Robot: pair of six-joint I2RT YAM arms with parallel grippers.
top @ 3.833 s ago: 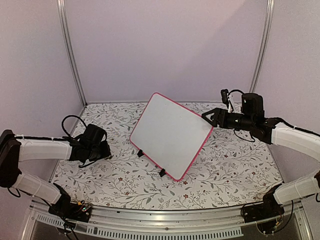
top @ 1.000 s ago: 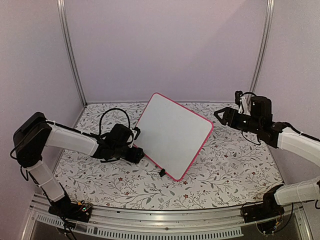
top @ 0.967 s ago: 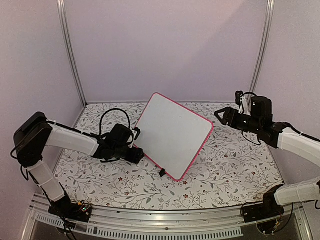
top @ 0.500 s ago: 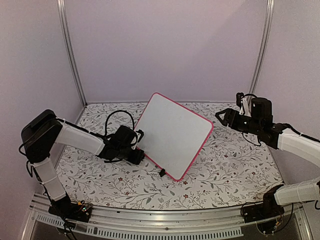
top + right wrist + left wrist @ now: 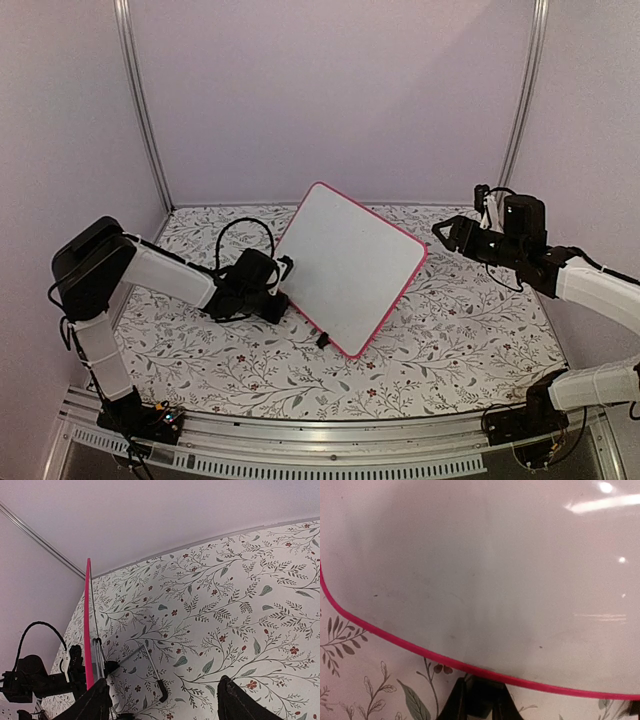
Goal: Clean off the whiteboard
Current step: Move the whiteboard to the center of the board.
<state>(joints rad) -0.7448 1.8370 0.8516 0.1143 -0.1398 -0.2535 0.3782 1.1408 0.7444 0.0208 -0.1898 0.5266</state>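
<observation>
1. Mid-table, on the floral cloth (image 5: 470,330), the whiteboard (image 5: 350,265) stands tilted on its near edge, with one black clip foot (image 5: 322,341) showing below the pink frame.
2. Left gripper (image 5: 279,303) sits at the board's lower left edge, its jaws closed on the other black clip foot.
3. Right gripper (image 5: 444,232) hangs beside the board's right corner without touching it, jaws spread wide around nothing.
4. Seen edge-on from the right wrist, the board has a thin black-tipped wire leg (image 5: 162,691) behind it.

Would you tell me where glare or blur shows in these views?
Left wrist: bright glare streaks the upper right of the glossy white, pink-framed whiteboard; the view is soft. Top external: evenly lit, sharp, no glare on the board. Right wrist: the right gripper looks dark and soft-edged, the floral tabletop crisp.
</observation>
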